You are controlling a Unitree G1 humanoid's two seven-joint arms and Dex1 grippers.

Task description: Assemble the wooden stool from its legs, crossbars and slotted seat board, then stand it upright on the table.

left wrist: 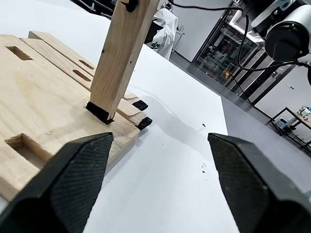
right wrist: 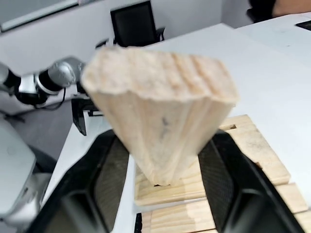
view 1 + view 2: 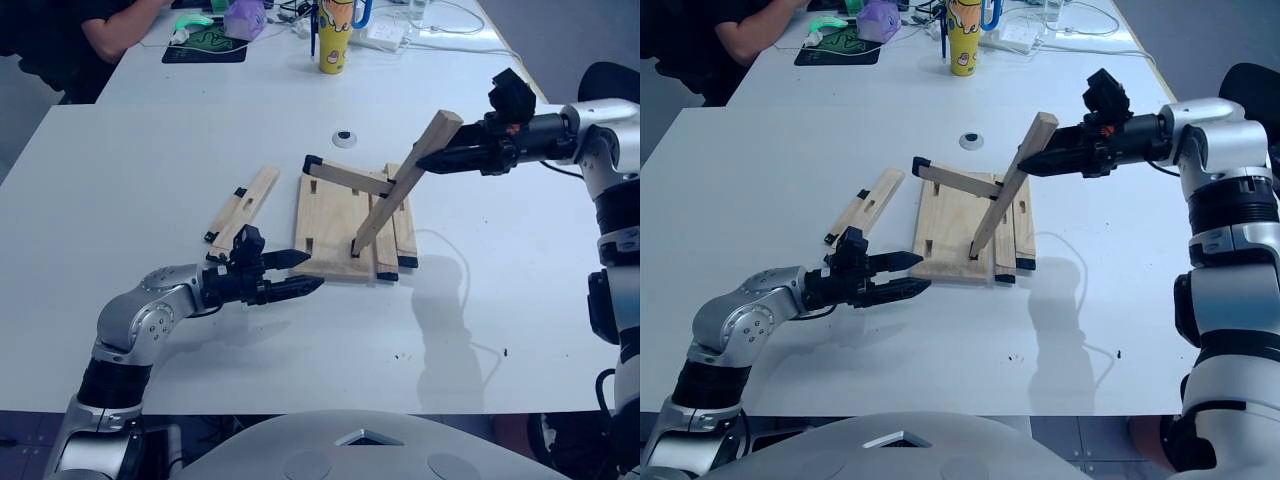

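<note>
The slotted seat board lies flat mid-table. A wooden leg stands tilted on it, black-capped foot down on the board's near part, top leaning right. My right gripper is shut on the leg's upper end, which fills the right wrist view. A crossbar runs from the leg's middle out to the left, above the board. My left gripper hovers open at the board's near left corner, holding nothing; its fingers frame bare table.
Two loose slotted bars lie left of the board, and more wooden pieces rest along its right edge. A small white disc sits behind. A yellow cup and a person's desk items stand far back.
</note>
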